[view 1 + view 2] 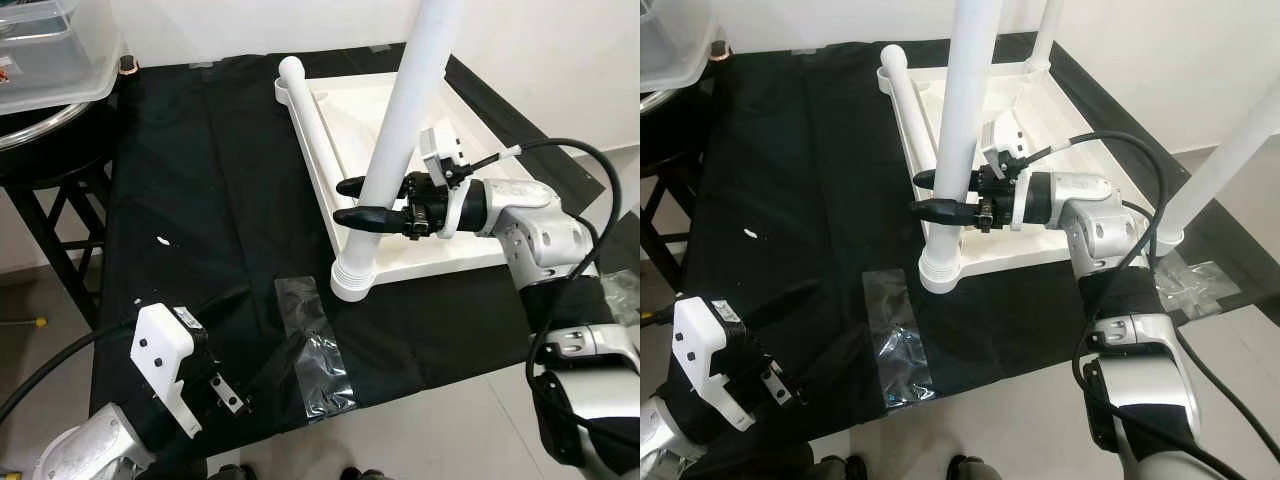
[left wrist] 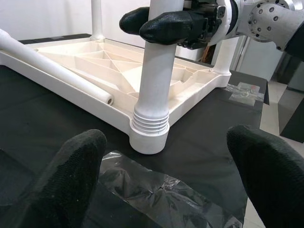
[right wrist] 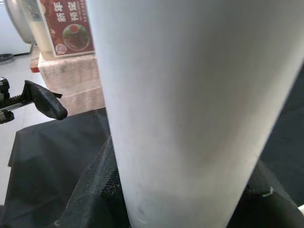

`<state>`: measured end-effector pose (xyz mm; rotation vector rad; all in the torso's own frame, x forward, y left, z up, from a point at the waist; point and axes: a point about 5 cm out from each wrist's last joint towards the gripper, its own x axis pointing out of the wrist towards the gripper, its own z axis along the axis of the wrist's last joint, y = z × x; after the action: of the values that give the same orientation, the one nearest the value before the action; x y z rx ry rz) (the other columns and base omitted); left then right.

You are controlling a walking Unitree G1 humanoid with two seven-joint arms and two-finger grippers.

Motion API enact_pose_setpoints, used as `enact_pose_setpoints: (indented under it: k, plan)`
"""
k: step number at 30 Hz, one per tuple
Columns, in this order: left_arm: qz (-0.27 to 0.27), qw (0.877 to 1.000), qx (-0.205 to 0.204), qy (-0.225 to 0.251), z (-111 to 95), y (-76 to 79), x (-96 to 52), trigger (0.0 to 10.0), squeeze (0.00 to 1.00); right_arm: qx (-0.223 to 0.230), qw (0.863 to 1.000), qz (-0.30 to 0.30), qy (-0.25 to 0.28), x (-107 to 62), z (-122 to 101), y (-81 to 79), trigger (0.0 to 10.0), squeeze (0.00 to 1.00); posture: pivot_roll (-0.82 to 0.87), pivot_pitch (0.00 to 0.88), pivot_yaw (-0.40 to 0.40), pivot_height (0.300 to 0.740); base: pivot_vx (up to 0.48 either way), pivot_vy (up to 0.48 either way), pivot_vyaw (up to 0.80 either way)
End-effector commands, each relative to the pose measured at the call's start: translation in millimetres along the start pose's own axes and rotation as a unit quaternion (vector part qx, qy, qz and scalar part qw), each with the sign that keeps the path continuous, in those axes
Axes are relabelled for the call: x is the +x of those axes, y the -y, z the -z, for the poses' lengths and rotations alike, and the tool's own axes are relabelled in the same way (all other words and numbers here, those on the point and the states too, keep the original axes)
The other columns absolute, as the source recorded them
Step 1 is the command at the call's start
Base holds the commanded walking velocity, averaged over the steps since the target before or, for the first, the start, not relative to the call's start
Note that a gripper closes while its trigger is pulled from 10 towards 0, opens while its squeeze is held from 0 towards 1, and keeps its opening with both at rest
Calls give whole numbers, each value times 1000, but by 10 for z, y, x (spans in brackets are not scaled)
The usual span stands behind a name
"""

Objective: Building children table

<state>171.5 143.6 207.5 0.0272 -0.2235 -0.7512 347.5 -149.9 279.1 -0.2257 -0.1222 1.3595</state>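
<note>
Plastic wrap (image 1: 318, 352) lies by my spread, idle left gripper (image 2: 164, 166). Right gripper (image 1: 366, 202) pinches the table leg (image 1: 400, 140); twisting crooked could jam its threads.

Even, bright indoor light; white table leg (image 1: 400, 140) slightly overexposed against matte black cloth (image 1: 200, 200). Clear plastic wrap (image 2: 156, 194) glints. Near fingertips (image 2: 76, 180) blur softly in the left wrist view.
</note>
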Motion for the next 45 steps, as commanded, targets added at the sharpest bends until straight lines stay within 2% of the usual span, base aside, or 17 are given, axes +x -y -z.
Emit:
enact_pose_setpoints:
  k: [1,4,12,13,14,15,16,18,19,21,30,31,33,34,35,41,45]
  plan:
    - [1,1000,10,-1,-19,17,-16,10000,0,16,999,32,-5,-50,131,-70,0,0,90,253,-90,740,0,0,0]
    - [0,1000,10,0,-19,16,-20,10000,0,28,993,111,-1,20,267,-152,0,0,84,257,-94,740,0,0,0]
    - [0,1000,10,0,-19,16,-20,10000,0,28,993,111,-1,20,267,-152,0,0,84,257,-94,740,0,0,0]
    - [-1,1000,10,-1,-18,15,-24,10000,0,50,983,177,1,83,364,-211,0,0,83,257,-93,740,0,0,0]
    - [2,1000,9,1,-14,-2,-4,10000,0,64,949,303,-55,283,746,-573,0,0,68,242,-67,740,0,0,0]
    - [2,1000,9,1,-14,-2,-4,10000,0,64,949,303,-55,283,746,-573,0,0,68,242,-67,740,0,0,0]
    - [5,1000,9,3,-10,-16,14,10000,0,65,910,401,-83,349,895,-834,0,0,67,237,-66,740,0,0,0]
    - [5,1000,9,3,-10,-16,14,10000,0,65,910,401,-83,349,895,-834,0,0,67,237,-66,740,0,0,0]
    - [7,1000,9,4,-8,-30,31,10000,0,63,880,461,-96,373,942,-978,0,0,72,233,-66,740,0,0,0]
    - [9,1000,10,5,-8,-37,42,10000,0,58,867,485,-96,394,943,-1023,0,0,73,232,-64,740,0,0,0]
    - [12,1000,12,5,-9,-43,50,10000,0,51,863,497,-79,399,877,-941,0,0,74,228,-58,740,0,0,0]
    - [13,1000,12,5,-8,-43,53,10000,0,50,855,509,-82,415,851,-983,9020,0,74,228,-58,740,0,0,0]
    - [14,1000,12,5,-8,-41,55,10000,0,49,848,521,-85,428,829,-1021,9020,0,72,228,-56,740,0,0,0]
    - [15,1000,11,5,-8,-39,58,10000,0,49,845,527,-79,428,789,-1031,10000,804,72,228,-57,740,0,0,0]
    - [16,1000,11,5,-6,-38,58,10000,0,48,850,520,-65,440,736,-1020,10000,1000,72,228,-57,740,0,0,0]
    - [18,1000,9,5,0,-30,58,10000,0,37,898,439,20,406,429,-826,10000,1000,67,231,-57,740,0,0,0]
    - [18,1000,8,5,0,-27,60,10000,0,29,916,399,33,386,345,-778,10000,1000,68,232,-59,740,0,0,0]
